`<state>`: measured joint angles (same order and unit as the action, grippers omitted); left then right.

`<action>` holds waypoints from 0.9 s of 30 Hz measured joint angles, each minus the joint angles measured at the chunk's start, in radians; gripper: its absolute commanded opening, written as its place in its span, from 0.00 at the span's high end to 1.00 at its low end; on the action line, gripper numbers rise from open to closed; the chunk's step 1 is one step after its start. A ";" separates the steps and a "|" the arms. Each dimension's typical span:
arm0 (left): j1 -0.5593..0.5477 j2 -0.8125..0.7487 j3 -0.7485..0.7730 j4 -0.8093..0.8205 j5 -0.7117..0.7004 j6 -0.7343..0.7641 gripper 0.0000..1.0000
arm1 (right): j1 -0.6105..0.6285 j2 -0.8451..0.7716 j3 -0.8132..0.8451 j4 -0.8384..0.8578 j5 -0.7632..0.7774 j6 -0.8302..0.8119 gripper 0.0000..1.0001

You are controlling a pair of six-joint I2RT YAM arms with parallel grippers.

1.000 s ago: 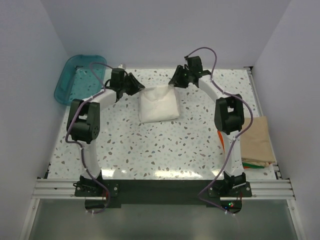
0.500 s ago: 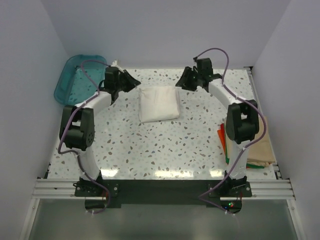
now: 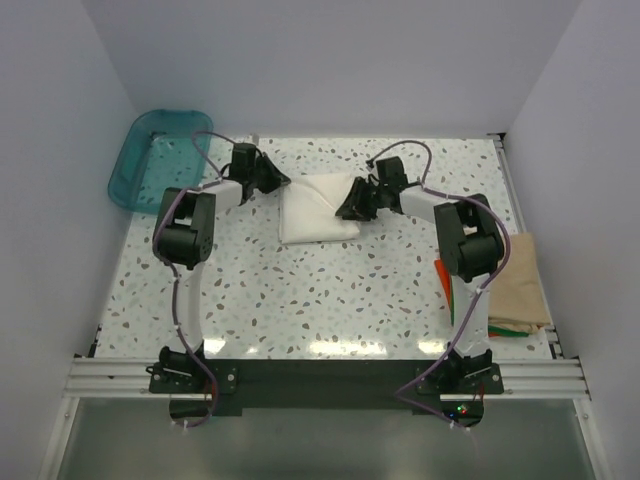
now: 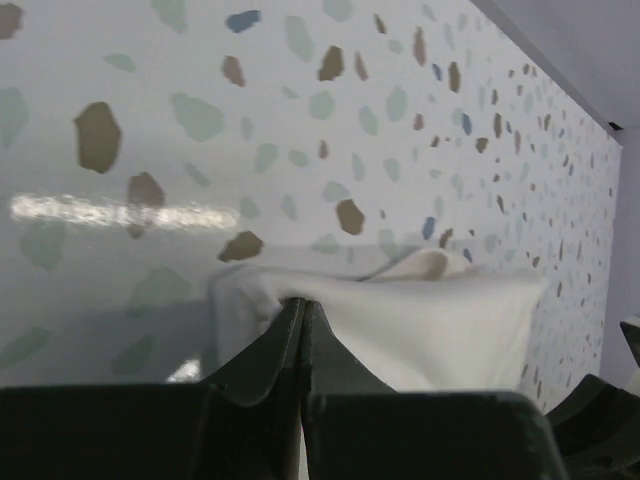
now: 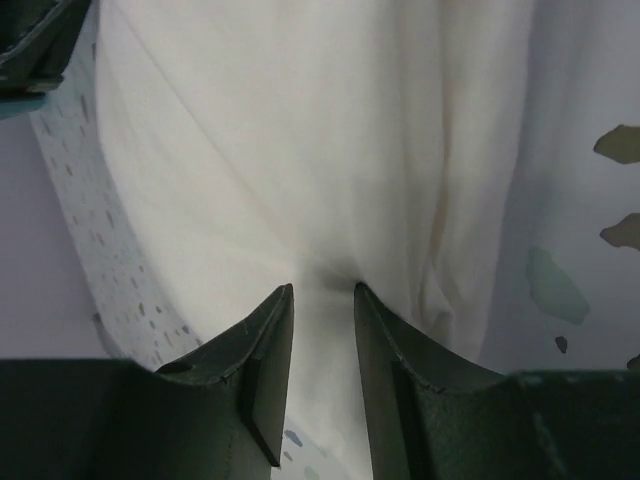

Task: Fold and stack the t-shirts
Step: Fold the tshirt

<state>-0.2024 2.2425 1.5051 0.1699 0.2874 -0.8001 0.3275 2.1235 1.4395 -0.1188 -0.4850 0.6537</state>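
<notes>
One off-white t-shirt (image 3: 318, 208) lies folded right of the teal tub (image 3: 125, 175). The left gripper (image 4: 302, 302) is clenched on its tub-side corner; the right gripper's fingers are apart over the cloth on the side away from the tub. If the left one pulls hard, the fold could drag open.

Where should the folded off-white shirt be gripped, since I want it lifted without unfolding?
At its far edge, near both corners, coming in low from left and right. The off-white shirt lies flat in a folded rectangle, so two spread pinches should keep layers together.
</notes>
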 measured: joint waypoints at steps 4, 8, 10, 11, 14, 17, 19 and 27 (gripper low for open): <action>0.043 0.067 0.037 0.007 0.028 -0.010 0.96 | -0.050 0.009 -0.070 0.078 -0.077 0.037 0.64; 0.059 0.067 0.041 0.001 0.028 -0.010 0.92 | -0.080 0.008 -0.103 0.127 -0.122 0.057 0.63; 0.061 0.067 0.041 -0.001 0.032 -0.009 0.86 | -0.088 0.007 -0.112 0.137 -0.140 0.063 0.61; 0.063 0.067 0.041 0.000 0.037 -0.008 0.85 | -0.089 0.002 -0.115 0.138 -0.143 0.064 0.59; 0.064 0.063 0.041 -0.006 0.047 0.002 0.80 | -0.092 -0.026 -0.121 0.123 -0.142 0.060 0.51; 0.064 0.036 0.041 -0.022 0.050 0.013 0.74 | -0.094 -0.065 -0.120 0.102 -0.133 0.047 0.46; 0.064 -0.005 0.032 -0.029 0.049 0.021 0.73 | -0.101 -0.095 -0.114 0.084 -0.130 0.039 0.46; -0.011 -0.263 -0.085 -0.018 0.007 0.041 0.81 | -0.151 -0.040 0.086 0.092 -0.137 0.062 0.48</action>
<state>-0.2131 1.9797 1.4200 0.1520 0.2943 -0.7589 0.1768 2.0838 1.5257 -0.0265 -0.6224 0.7155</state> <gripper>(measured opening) 0.235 0.534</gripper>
